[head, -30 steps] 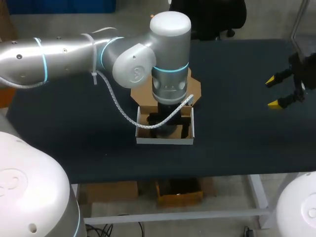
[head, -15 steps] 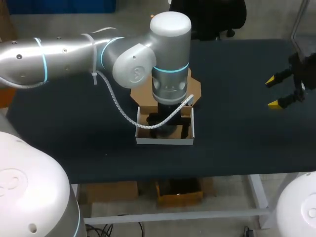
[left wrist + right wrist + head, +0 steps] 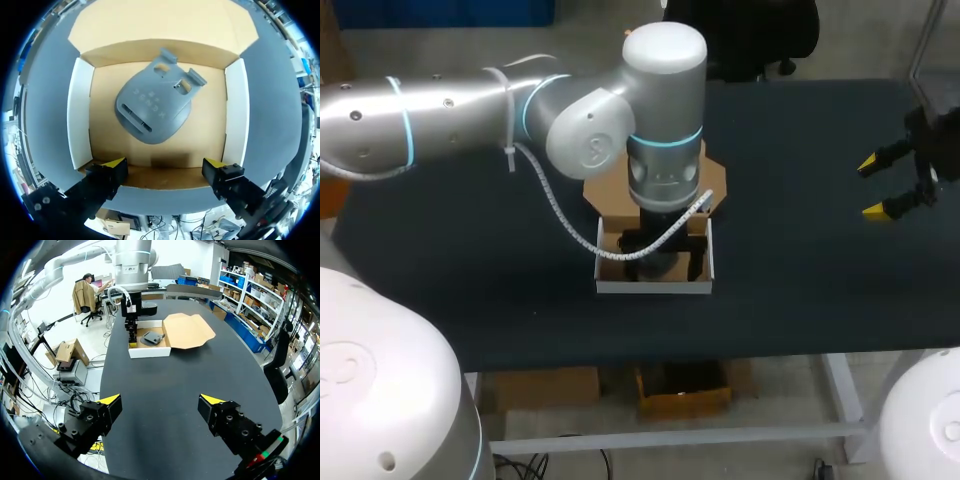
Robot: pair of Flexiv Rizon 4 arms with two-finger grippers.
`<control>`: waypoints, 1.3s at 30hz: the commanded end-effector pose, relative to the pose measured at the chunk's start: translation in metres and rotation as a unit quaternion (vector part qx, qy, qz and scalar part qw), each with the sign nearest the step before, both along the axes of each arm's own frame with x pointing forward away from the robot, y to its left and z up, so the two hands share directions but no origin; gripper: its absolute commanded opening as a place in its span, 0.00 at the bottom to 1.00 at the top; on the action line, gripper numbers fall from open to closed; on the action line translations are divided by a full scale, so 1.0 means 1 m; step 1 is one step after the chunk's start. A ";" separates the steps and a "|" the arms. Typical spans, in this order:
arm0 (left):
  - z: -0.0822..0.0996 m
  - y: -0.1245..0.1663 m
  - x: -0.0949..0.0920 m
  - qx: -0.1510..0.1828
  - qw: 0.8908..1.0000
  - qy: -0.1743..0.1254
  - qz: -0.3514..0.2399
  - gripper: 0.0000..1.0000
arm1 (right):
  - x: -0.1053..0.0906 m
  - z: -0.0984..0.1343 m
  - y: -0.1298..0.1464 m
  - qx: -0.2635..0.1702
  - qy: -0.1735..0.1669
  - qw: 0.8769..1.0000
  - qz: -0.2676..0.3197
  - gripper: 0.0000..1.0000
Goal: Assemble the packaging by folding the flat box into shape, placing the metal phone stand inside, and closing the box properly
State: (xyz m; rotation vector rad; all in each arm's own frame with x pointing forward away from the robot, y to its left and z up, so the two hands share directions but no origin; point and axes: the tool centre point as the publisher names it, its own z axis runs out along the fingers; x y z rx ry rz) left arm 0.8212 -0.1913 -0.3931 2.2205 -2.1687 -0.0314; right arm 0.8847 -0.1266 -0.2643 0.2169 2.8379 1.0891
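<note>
A shallow cardboard box (image 3: 605, 283) with white outer walls stands open at the table's middle, its brown lid (image 3: 716, 182) lying flat behind it. The grey metal phone stand (image 3: 152, 104) lies flat on the box floor. My left gripper (image 3: 165, 169) hangs open with its fingertips inside the box at the near wall, nothing between its fingers. In the head view the left arm's wrist (image 3: 663, 170) hides most of the box interior. My right gripper (image 3: 882, 186) stands open at the far right, well away from the box (image 3: 148, 346), and holds nothing.
The dark table (image 3: 800, 290) stretches bare between the box and the right gripper. A white cable (image 3: 560, 220) loops down from the left arm across the box. The table's front edge (image 3: 720, 352) runs a short way in front of the box.
</note>
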 end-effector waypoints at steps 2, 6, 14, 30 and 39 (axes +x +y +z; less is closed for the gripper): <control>-0.003 0.002 -0.010 -0.006 1.000 -0.012 0.001 1.00 | 0.000 0.001 -0.002 0.003 0.002 1.000 0.002 1.00; -0.004 0.000 -0.013 -0.006 1.000 -0.014 0.003 1.00 | 0.000 0.001 -0.002 0.003 0.002 1.000 0.002 1.00; -0.003 -0.002 -0.018 0.000 1.000 -0.013 0.008 1.00 | 0.000 0.001 -0.002 0.003 0.002 1.000 0.002 1.00; -0.006 -0.002 -0.038 0.000 1.000 0.004 0.015 1.00 | 0.000 0.001 -0.002 0.003 0.002 1.000 0.002 1.00; -0.005 0.001 -0.037 -0.006 1.000 0.004 0.022 1.00 | 0.000 0.001 -0.002 0.003 0.002 1.000 0.002 1.00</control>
